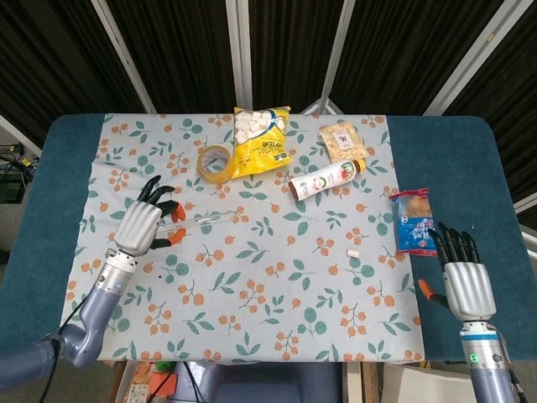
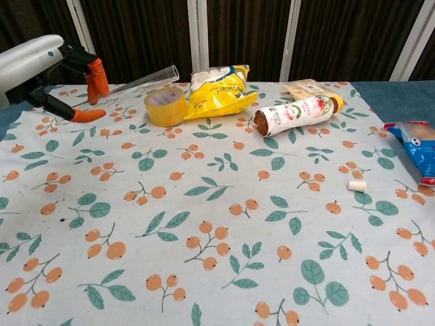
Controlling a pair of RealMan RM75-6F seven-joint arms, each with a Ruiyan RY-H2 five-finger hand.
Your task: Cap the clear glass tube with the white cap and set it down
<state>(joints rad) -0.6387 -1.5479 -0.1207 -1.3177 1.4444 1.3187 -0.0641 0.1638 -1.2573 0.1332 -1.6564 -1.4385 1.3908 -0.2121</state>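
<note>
My left hand [image 1: 148,225] [image 2: 47,71] holds the clear glass tube [image 1: 207,220] [image 2: 139,80] by one end, lifted off the cloth at the table's left. The tube points to the right, its open end near the tape roll in the chest view. The small white cap [image 1: 353,253] [image 2: 357,185] lies on the floral cloth toward the right, far from both hands. My right hand [image 1: 462,279] hovers at the right front over the blue table edge, fingers spread and empty; the chest view does not show it.
A yellow tape roll [image 1: 215,162] [image 2: 165,106], a yellow snack bag [image 1: 261,141], a red and white bottle [image 1: 326,178] lying on its side and a clear snack bag [image 1: 341,140] sit along the back. A blue and red packet [image 1: 414,220] lies near the right hand.
</note>
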